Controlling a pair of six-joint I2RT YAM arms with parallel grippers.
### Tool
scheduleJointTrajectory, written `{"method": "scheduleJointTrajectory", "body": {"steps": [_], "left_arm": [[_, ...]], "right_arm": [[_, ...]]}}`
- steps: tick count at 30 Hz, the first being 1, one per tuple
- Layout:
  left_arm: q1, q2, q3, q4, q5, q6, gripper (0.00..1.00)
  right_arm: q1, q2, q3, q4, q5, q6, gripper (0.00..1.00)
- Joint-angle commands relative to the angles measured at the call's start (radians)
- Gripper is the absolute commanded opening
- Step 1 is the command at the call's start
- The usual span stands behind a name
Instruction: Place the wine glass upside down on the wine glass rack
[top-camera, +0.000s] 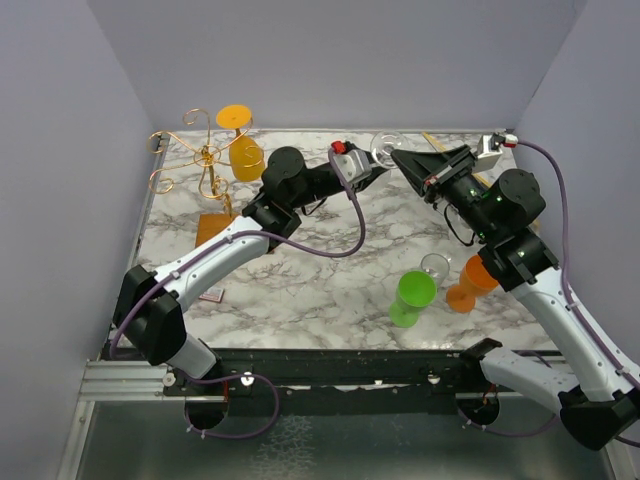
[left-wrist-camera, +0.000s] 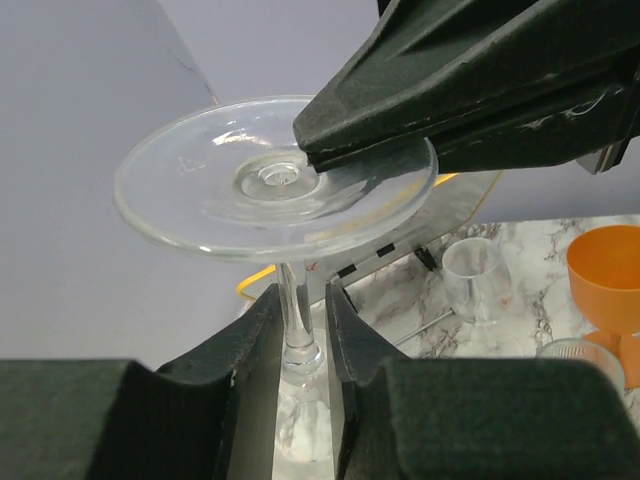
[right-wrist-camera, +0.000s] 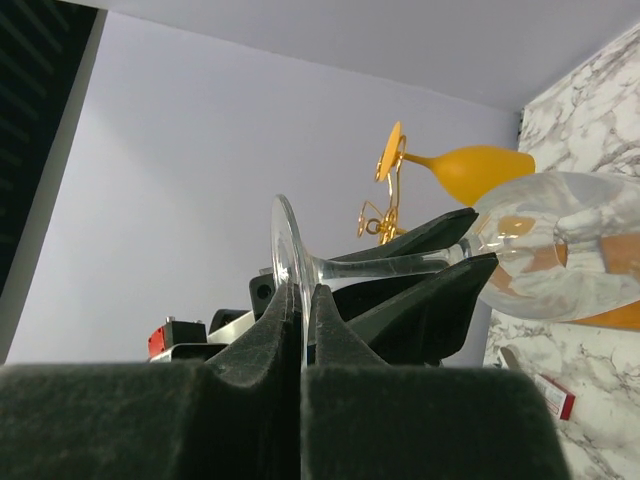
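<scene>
A clear wine glass (top-camera: 385, 148) hangs upside down in the air at the back middle, foot up. My right gripper (top-camera: 398, 158) is shut on the rim of its foot (right-wrist-camera: 285, 270). My left gripper (left-wrist-camera: 303, 320) is open, with one finger on each side of the stem (left-wrist-camera: 290, 310); the stem touches one finger and a gap shows at the other. The bowl (right-wrist-camera: 560, 250) hangs below. The wine glass rack (top-camera: 205, 155), gold wire on a wooden base (top-camera: 213, 228), stands at the back left, apart from both grippers.
A yellow wine glass (top-camera: 243, 155) hangs upside down on the rack. A green glass (top-camera: 412, 297), an orange glass (top-camera: 470, 285) and a small clear glass (top-camera: 435, 266) stand near the right arm. Grey walls close in the sides and back.
</scene>
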Motion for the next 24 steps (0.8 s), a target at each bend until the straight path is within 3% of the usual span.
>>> {"method": "scheduleJointTrajectory", "body": {"steps": [1, 3, 7, 17, 19, 24], "left_arm": [[-0.002, 0.031, 0.014, -0.001, 0.013, 0.032, 0.18], [-0.002, 0.028, 0.006, -0.001, 0.019, 0.043, 0.03], [-0.002, 0.001, -0.028, -0.001, 0.021, 0.049, 0.0], [-0.002, -0.145, -0.131, -0.062, -0.102, -0.198, 0.0], [-0.002, -0.185, -0.162, -0.099, -0.147, -0.25, 0.0], [-0.002, -0.286, -0.171, -0.362, -0.264, -0.327, 0.0]], "right_arm": [[-0.001, -0.002, -0.001, 0.069, -0.049, 0.035, 0.01], [-0.001, 0.0, -0.004, 0.069, -0.047, 0.037, 0.01], [0.0, 0.003, 0.0, 0.072, -0.048, 0.013, 0.03], [0.0, -0.043, -0.047, -0.016, 0.021, -0.037, 0.69], [-0.001, -0.06, -0.059, -0.058, 0.038, -0.05, 0.75], [-0.001, -0.107, -0.064, -0.13, 0.085, -0.107, 0.76]]}}
